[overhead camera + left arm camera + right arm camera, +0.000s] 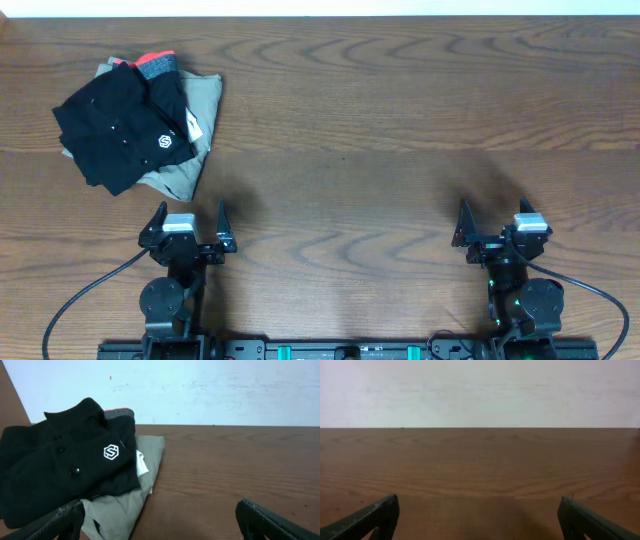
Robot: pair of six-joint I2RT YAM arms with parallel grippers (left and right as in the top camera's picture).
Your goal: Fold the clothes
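Observation:
The clothes are a black soft garment with a small white hexagon logo and dark buttons. They lie folded on top of a pile at the table's far left, and also show in the left wrist view. My left gripper is open and empty near the front edge, just short of the pile, with its fingers at the bottom of its wrist view. My right gripper is open and empty at the front right, over bare wood.
Under the black garment lie khaki folded garments, and a black garment with grey band and red-orange trim pokes out behind. The wooden table ends at a white wall at the back.

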